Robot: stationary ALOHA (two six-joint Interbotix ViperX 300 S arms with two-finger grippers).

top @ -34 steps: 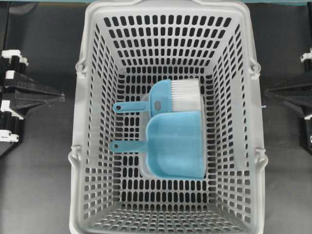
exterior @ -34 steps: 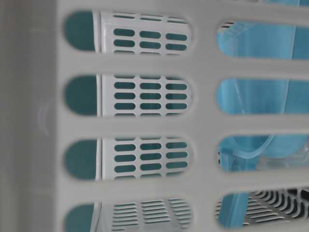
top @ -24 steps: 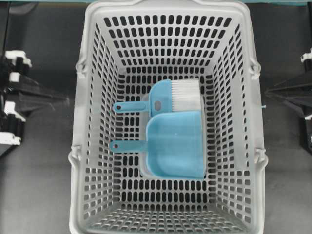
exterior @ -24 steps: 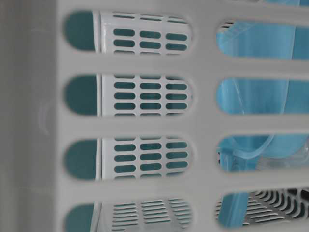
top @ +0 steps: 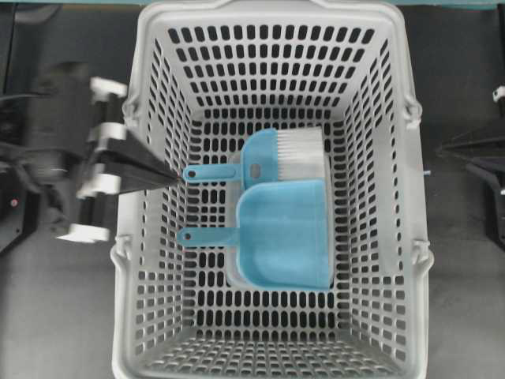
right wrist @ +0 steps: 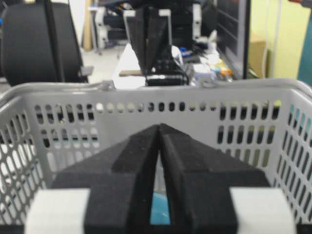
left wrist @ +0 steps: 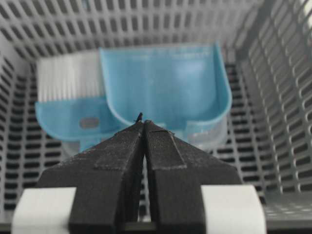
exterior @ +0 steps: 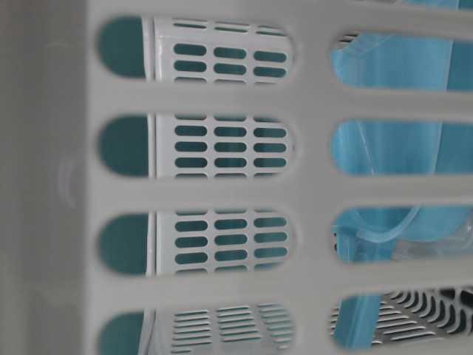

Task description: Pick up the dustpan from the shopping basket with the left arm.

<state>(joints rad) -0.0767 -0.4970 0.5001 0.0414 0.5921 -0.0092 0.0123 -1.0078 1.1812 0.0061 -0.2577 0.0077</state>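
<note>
The light blue dustpan (top: 288,233) lies flat on the floor of the grey shopping basket (top: 130,260), its slim handle (top: 207,235) pointing left. From the left wrist its scoop (left wrist: 165,78) faces away from me. My left gripper (top: 175,175) is shut and empty. It reaches over the basket's left rim, with its tips by the end of the brush handle and above and behind the dustpan handle. In its own view the left gripper (left wrist: 144,122) hides that handle. My right gripper (right wrist: 159,126) is shut and empty outside the right wall (right wrist: 204,105).
A blue hand brush (top: 272,154) with white bristles (left wrist: 68,78) lies just behind the dustpan, its handle (top: 209,172) also pointing left. A clear plastic piece (left wrist: 207,134) shows under the dustpan. Tall slotted walls (exterior: 310,192) enclose both.
The left arm has swung right from outside the basket, and its shut tips now stand over the left rim. The dustpan, the brush and the basket have not moved.
</note>
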